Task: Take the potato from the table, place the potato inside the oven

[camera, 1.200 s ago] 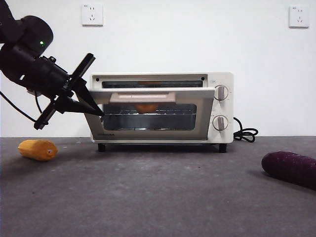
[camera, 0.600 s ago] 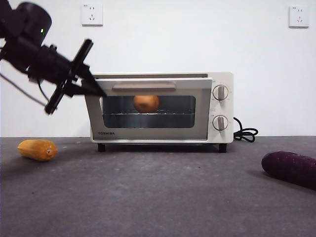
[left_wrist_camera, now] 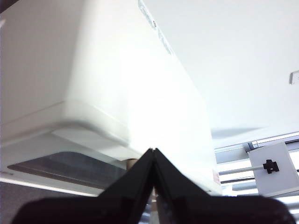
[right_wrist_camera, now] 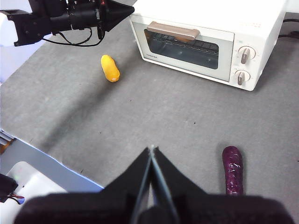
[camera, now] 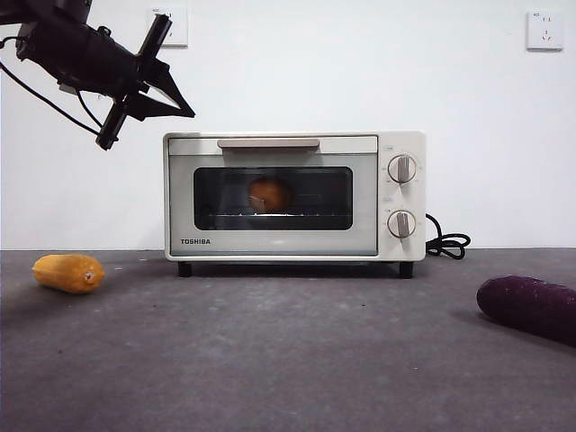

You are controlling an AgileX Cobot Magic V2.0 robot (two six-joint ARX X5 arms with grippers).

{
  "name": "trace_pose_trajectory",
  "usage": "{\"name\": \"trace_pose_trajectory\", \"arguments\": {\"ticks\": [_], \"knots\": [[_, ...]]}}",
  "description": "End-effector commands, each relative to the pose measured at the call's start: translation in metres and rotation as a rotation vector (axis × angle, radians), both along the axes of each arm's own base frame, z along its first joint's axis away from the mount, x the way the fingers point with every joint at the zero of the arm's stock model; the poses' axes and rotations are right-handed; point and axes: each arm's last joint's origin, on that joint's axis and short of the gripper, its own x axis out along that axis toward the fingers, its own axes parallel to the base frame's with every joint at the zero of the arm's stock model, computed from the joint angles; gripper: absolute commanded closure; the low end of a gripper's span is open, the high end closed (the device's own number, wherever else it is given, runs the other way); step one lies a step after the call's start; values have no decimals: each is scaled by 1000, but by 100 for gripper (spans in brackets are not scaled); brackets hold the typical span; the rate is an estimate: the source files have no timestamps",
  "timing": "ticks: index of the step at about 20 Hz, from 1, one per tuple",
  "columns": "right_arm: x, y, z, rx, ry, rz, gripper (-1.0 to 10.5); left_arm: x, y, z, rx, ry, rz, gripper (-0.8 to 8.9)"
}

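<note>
Potato, roundish and smooth, sits on the rack inside the Toshiba toaster oven behind its dark glass door; it looks firm, fairly heavy and apt to roll, so a hold across its widest middle would suit it. Compared with a second ago the door, then half open, is shut. The left gripper, jaws closed on nothing, has risen from the door's left edge to above the oven's top left corner; the right gripper, likewise clenched and empty, waits over the table.
</note>
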Motion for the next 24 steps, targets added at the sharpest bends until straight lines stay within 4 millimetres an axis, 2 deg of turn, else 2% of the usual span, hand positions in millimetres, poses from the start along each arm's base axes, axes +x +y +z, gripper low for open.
{"name": "trace_pose_trajectory", "arguments": {"ticks": [1, 7, 12, 18, 24], "knots": [[0, 0, -3, -15, 19, -7, 948, 0, -1, -2, 16, -4, -40, 820], [0, 0, -3, -16, 17, -10, 946, -5, -3, 3, -1, -24, -181, 820], [1, -2, -3, -49, -19, -83, 946, -22, 1, 31, 27, -134, -251, 820], [4, -5, -2, -98, -71, -200, 946, -65, 6, 74, 206, -321, -318, 820], [4, -5, -2, -100, -72, -202, 945, -120, 14, 95, 405, -332, -386, 819]]}}
